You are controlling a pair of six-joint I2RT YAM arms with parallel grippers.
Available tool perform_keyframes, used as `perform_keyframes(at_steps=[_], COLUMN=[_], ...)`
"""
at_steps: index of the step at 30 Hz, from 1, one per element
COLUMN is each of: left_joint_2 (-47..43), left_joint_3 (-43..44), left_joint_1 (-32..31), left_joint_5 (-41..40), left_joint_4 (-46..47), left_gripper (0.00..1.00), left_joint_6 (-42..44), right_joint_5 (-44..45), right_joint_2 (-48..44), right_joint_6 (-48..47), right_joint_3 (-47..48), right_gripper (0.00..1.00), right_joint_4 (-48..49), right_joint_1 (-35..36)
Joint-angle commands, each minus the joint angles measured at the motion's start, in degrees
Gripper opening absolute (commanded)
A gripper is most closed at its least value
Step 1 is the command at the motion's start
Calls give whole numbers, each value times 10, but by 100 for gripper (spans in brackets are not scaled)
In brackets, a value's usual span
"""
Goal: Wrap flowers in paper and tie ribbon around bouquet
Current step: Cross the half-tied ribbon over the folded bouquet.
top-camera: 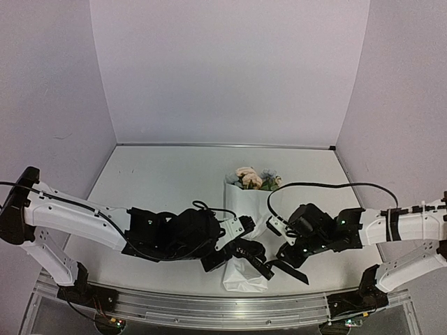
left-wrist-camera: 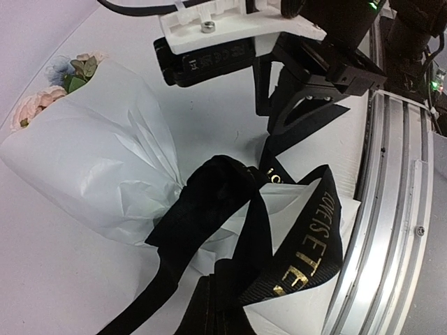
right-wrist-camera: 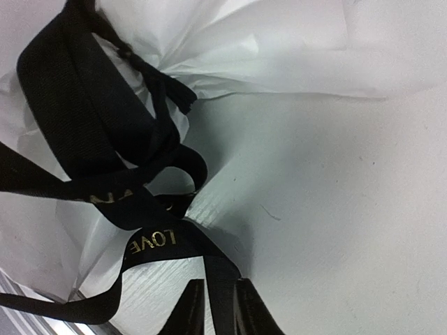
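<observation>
The bouquet (top-camera: 246, 209) lies on the table, a white paper (left-wrist-camera: 84, 160) cone with the peach and pale blue flowers (top-camera: 253, 178) at its far, wide end. A black ribbon (left-wrist-camera: 307, 237) with gold lettering is wound and knotted around the cone's narrow neck (left-wrist-camera: 209, 188). My left gripper (left-wrist-camera: 209, 313) is shut on a strand of the ribbon just below the knot. My right gripper (right-wrist-camera: 222, 314) is beside the neck on the right, its fingers narrowly apart with a straight run of ribbon (right-wrist-camera: 150, 241) passing between them. A loose ribbon tail (top-camera: 299, 273) trails toward the front edge.
The aluminium rail (left-wrist-camera: 391, 209) along the table's near edge runs close to the cone's narrow end. The right arm's black cable (top-camera: 314, 185) arcs above the table beside the flowers. White walls enclose the table at the back and sides.
</observation>
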Motion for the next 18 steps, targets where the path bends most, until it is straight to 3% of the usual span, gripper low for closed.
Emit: perform_keyframes(at_steps=[1, 5, 8, 13, 18], left_joint_2=[-18, -31, -33, -38, -42], left_joint_3=[-7, -31, -39, -50, -52], left_joint_1=[15, 19, 22, 22, 24], left_joint_5=[-22, -42, -46, -61, -76], left_joint_4=[12, 10, 4, -11, -24], left_gripper=[0, 0, 0, 0, 0], left_joint_6=[-24, -45, -61, -83, -99], right_joint_5=[-58, -213, -268, -330, -332], right_joint_2=[32, 68, 89, 116, 135], right_joint_6=[41, 127, 148, 153, 135], right_joint_3=[26, 35, 51, 66, 62], right_gripper=[29, 42, 45, 47, 48], right_joint_4=[2, 61, 82, 101, 132], right_joint_1=[-41, -114, -130, -134, -136])
